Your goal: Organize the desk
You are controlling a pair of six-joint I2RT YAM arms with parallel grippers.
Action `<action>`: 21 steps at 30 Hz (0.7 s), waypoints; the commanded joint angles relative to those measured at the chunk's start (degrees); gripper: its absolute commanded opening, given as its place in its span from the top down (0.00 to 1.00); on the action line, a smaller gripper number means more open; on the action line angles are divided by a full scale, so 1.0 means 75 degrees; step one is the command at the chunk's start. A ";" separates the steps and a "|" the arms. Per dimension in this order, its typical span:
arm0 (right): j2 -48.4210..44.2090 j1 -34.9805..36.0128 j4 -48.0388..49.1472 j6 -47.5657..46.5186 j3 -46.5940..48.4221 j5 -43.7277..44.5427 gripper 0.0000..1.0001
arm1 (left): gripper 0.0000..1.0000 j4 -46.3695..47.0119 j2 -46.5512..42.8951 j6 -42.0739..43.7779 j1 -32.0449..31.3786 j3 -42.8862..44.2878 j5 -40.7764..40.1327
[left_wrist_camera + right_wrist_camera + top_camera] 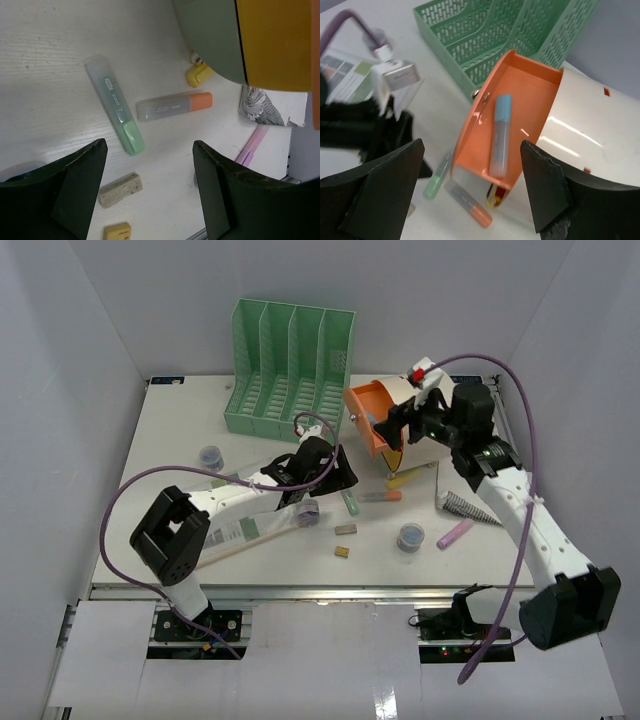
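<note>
The white desk holds scattered stationery. My left gripper is open and empty, hovering over a green highlighter and an orange highlighter; a beige eraser and a yellow eraser lie between its fingers' lines in the left wrist view. My right gripper is open and empty above the open orange drawer of the cream drawer box. A blue highlighter lies inside the drawer.
A green file rack stands at the back. A yellow highlighter, a purple highlighter, a zebra-patterned booklet, small round tubs and a leaflet under the left arm lie around.
</note>
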 commanded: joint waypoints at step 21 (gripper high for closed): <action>-0.3332 -0.3625 0.1547 -0.0874 -0.4354 -0.4797 0.14 | 0.38 -0.3964 0.3274 -0.1075 -0.0405 0.3798 -0.1694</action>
